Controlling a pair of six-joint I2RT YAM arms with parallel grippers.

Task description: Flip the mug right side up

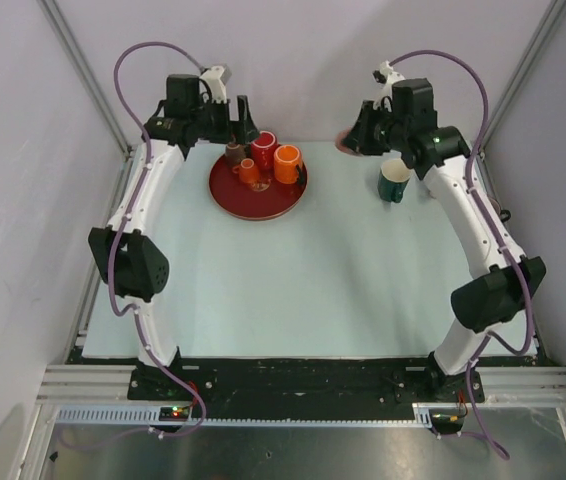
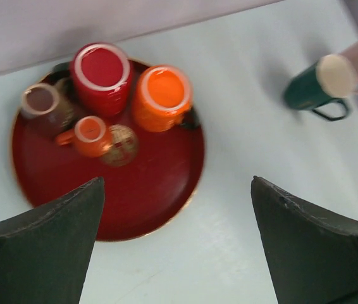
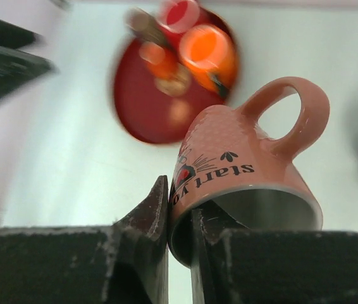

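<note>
Right gripper (image 3: 180, 199) is clamped on the rim of a pink mug (image 3: 242, 164), one finger inside the mouth and one outside. The mug hangs in the air off the fingertips with its mouth toward the wrist and its base pointing away, handle (image 3: 293, 114) off to the side. It's nowhere near upright by my reckoning.

How I'd do the flip:
- That's a thin pinch on one spot of the rim, so roll the wrist slowly or the mug could swing or slip.
- Keep rolling until the mouth faces straight up.
- Lower it onto bare table (image 1: 293, 290) below the fingers and get the base flat before letting go.
- Stay clear of the green mug (image 2: 305, 95), which sits close to that gripper.

Left gripper (image 2: 176, 183) is spread wide with nothing in it, hovering over the tray (image 2: 160, 202). I'd leave it there.

Head count:
- At least two pink mugs and one green mug.
- One red tray.
- Four cups on the tray, beyond the left fingers: a red mug (image 2: 101, 73), an orange mug (image 2: 162, 95), a small orange cup (image 2: 90, 134) and a brown cup (image 2: 40, 104).
- One little gold round thing (image 2: 121, 144). No idea what it is.
</note>
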